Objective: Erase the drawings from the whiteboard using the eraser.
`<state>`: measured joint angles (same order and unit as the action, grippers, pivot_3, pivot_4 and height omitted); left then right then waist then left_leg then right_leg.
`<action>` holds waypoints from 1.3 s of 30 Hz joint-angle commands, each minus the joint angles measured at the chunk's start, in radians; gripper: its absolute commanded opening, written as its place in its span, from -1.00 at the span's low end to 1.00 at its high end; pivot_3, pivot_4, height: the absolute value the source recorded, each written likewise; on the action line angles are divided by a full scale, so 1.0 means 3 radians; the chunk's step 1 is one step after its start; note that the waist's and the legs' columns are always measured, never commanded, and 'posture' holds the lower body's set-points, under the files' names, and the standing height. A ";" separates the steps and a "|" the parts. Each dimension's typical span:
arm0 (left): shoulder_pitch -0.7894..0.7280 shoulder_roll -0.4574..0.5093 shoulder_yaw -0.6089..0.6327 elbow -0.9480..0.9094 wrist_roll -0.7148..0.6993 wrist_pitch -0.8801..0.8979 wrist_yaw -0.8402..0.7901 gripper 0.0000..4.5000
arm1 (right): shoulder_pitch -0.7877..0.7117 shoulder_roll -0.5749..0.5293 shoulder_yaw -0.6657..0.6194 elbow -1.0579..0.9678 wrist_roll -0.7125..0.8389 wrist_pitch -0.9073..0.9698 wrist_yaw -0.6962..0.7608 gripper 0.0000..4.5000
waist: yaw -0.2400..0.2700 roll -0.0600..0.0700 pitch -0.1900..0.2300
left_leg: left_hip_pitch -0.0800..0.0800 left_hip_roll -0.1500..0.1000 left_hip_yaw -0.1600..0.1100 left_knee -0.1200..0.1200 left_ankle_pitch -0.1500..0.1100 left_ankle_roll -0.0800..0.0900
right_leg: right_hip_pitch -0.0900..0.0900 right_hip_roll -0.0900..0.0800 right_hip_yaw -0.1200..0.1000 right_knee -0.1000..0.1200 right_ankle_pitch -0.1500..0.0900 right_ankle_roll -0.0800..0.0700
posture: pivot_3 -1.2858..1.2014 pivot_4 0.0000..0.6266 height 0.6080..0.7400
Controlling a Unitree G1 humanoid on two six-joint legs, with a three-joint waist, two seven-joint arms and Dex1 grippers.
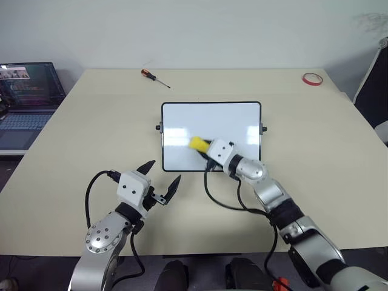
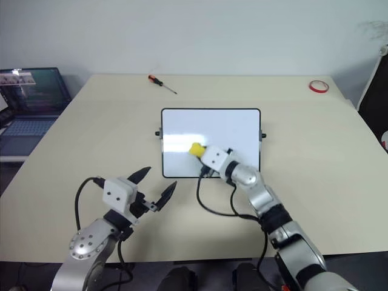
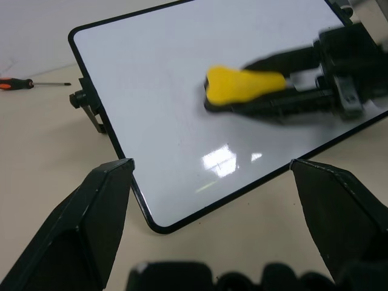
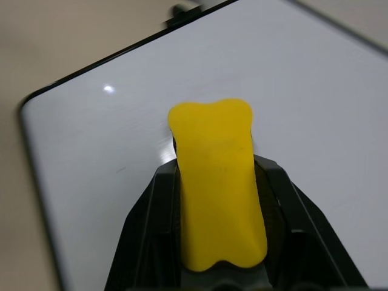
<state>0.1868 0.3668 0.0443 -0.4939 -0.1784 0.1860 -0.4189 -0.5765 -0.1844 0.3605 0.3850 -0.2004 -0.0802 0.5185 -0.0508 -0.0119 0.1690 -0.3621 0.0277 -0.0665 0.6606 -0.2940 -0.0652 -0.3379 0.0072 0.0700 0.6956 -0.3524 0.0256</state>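
A small whiteboard (image 1: 211, 121) with a thin black frame and black knobs at its short sides lies flat near the middle of a beige table (image 1: 73, 151), its glossy surface reading white under the room lights, with a short, faint marker stroke still to be made out on it. The right gripper (image 1: 206, 147) reaches over the board's near edge from the robot's right, its black jaws clamped on a bright yellow eraser (image 1: 198, 143); the block sticks out past the fingertips and sits over the board's lower middle, appearing pressed against the white surface. In the right wrist view the eraser (image 4: 217, 194) shows a waisted, bone-like outline held between the two black fingers (image 4: 145, 236). The left gripper (image 1: 162, 179) hovers over bare table just short of the board's near left corner, jaws spread wide and holding nothing, pointed toward the board. At the table's far edge lie a screwdriver (image 1: 154, 77) with a red-and-black handle, toward the left, and a red tape ring (image 1: 312, 79), near the far right corner. An open laptop (image 1: 27, 97) stands on a separate surface off the table's left side.
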 commanded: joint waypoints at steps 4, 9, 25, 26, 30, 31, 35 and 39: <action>-0.0033 -0.0014 -0.0029 -0.0054 -0.0002 -0.0020 -0.0006 1.00 | 0.0308 -0.0388 -0.0277 -0.0018 -0.0024 0.0440 -0.0100 -0.45 | 0.0041 0.0000 0.0000 | -0.0001 -0.0001 -0.0003 0.0001 0.0000 0.0000 | 0.0003 0.0000 -0.0002 -0.0007 0.0000 0.0001 | 0.03 -0.52 1.00; -0.0092 -0.0010 -0.0028 -0.0032 -0.0012 -0.0008 -0.0015 1.00 | 0.0215 -0.0471 -0.0677 0.0117 -0.0038 0.0404 -0.0884 -0.45 | 0.0105 0.0007 0.0004 | -0.0001 -0.0003 -0.0020 0.0002 0.0007 0.0003 | 0.0006 -0.0002 -0.0018 -0.0040 0.0008 0.0007 | 0.03 -0.52 1.00; -0.0073 0.0009 -0.0024 -0.0057 -0.0028 -0.0016 -0.0037 1.00 | 0.0497 -0.0371 -0.0005 -0.0257 0.0040 0.0148 -0.0064 -0.45 | 0.0024 -0.0009 -0.0002 | -0.0006 -0.0003 0.0004 -0.0021 0.0038 0.0020 | 0.0005 -0.0005 0.0003 -0.0054 0.0041 0.0012 | 0.03 -0.52 1.00; -0.0070 0.0011 -0.0021 -0.0057 -0.0027 -0.0017 -0.0035 1.00 | 0.0545 -0.0418 0.0123 -0.0309 -0.0008 0.0146 0.0106 -0.45 | 0.0012 -0.0010 -0.0002 | -0.0004 -0.0003 0.0011 -0.0035 0.0039 0.0020 | 0.0002 -0.0005 0.0008 -0.0055 0.0041 0.0012 | 0.03 -0.52 1.00; -0.0066 0.0012 -0.0016 -0.0055 -0.0024 -0.0019 -0.0030 1.00 | 0.0605 -0.0476 0.0254 -0.0390 -0.0054 0.0167 0.0287 -0.45 | -0.0022 -0.0008 -0.0001 | -0.0003 -0.0001 0.0011 -0.0055 0.0040 0.0018 | -0.0007 -0.0004 0.0007 -0.0057 0.0038 0.0006 | 0.03 -0.52 1.00; -0.0062 0.0011 -0.0019 -0.0054 -0.0019 -0.0023 -0.0028 1.00 | 0.0583 -0.0496 0.0268 -0.0377 -0.0081 0.0166 0.0302 -0.45 | -0.0023 -0.0009 -0.0001 | -0.0006 0.0000 0.0012 -0.0057 0.0040 0.0018 | -0.0013 -0.0003 0.0008 -0.0056 0.0037 0.0005 | 0.03 -0.52 1.00; -0.0065 0.0005 -0.0025 -0.0036 -0.0009 -0.0032 -0.0022 1.00 | 0.0412 -0.0497 0.0111 -0.0185 -0.0125 0.0159 0.0104 -0.45 | -0.0023 -0.0019 0.0007 | -0.0007 -0.0001 0.0012 -0.0059 0.0039 0.0017 | -0.0014 -0.0003 0.0007 -0.0057 0.0037 0.0004 | 0.03 -0.52 1.00; -0.0068 -0.0004 -0.0039 -0.0015 -0.0004 -0.0043 -0.0021 1.00 | 0.0180 -0.0442 -0.0133 0.0030 -0.0235 0.0072 -0.0504 -0.45 | -0.0020 -0.0023 0.0031 | -0.0006 -0.0001 0.0010 -0.0056 0.0047 0.0005 | -0.0014 -0.0003 0.0008 -0.0056 0.0037 0.0006 | 0.03 -0.52 1.00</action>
<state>0.1661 0.3661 0.0289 -0.4906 -0.1794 0.1902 -0.4256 -0.4946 -0.3002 0.4156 0.2953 -0.2229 -0.0993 0.4964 -0.0568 -0.0187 0.1782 -0.3639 0.0274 -0.0637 0.6441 -0.2782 -0.0638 -0.3420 0.0063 0.0724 0.6790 -0.3412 0.0290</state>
